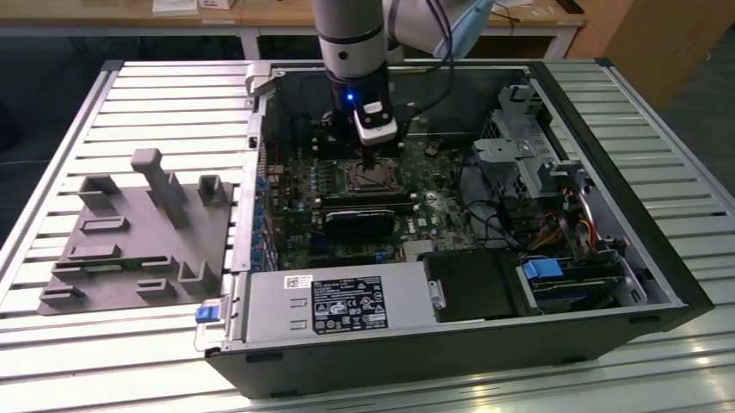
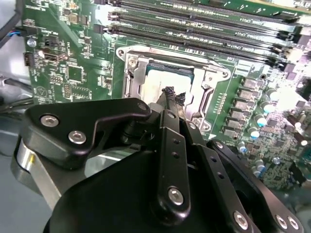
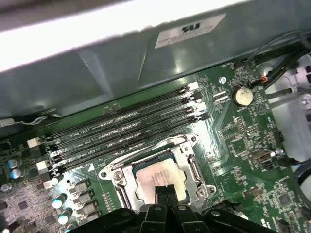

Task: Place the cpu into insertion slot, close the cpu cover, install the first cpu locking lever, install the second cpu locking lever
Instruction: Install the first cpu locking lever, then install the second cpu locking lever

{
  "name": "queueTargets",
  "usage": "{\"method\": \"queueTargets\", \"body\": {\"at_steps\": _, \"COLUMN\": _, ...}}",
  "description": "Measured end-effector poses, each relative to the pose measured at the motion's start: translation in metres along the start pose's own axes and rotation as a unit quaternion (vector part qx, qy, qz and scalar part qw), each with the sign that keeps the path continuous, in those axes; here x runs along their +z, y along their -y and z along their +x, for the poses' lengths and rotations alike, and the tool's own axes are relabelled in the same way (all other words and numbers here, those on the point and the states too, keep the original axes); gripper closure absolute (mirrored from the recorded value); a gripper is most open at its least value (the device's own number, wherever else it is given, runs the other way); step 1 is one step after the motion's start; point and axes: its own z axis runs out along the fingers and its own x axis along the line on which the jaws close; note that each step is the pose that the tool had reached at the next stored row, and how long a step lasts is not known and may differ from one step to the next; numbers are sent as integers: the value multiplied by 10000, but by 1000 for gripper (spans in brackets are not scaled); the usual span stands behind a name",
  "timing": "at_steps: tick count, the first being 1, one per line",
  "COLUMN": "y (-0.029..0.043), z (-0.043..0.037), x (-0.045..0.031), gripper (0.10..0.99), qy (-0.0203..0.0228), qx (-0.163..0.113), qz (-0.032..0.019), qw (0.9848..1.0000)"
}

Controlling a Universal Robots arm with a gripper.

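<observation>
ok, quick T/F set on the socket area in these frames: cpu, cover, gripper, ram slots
1. The cpu sits in the insertion slot. True.
2. The cpu cover stands open, away from the socket. False: the frame lies flat around the chip, with the chip's top showing through its cut-out.
3. The gripper is above the socket, its fingertips together. True in both wrist views.
4. The gripper is over the grey fixture plate outside the case. False: in the exterior view it is inside the computer case, over the motherboard.
5. The memory slots hold memory sticks. False: the long slots look empty.
</observation>
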Motion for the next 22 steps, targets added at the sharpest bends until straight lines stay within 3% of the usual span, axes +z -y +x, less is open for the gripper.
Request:
{"method": "queueTargets", "body": {"at_steps": 11, "y": -6, "z": -77, "x": -102, "gripper": 984, "qy": -18, "qx": 1, "qz": 7, "qw": 10000}}
{"method": "queueTargets", "body": {"at_steps": 22, "y": -2, "z": -81, "x": -105, "gripper": 984, "qy": -18, "qx": 1, "qz": 6, "qw": 10000}}
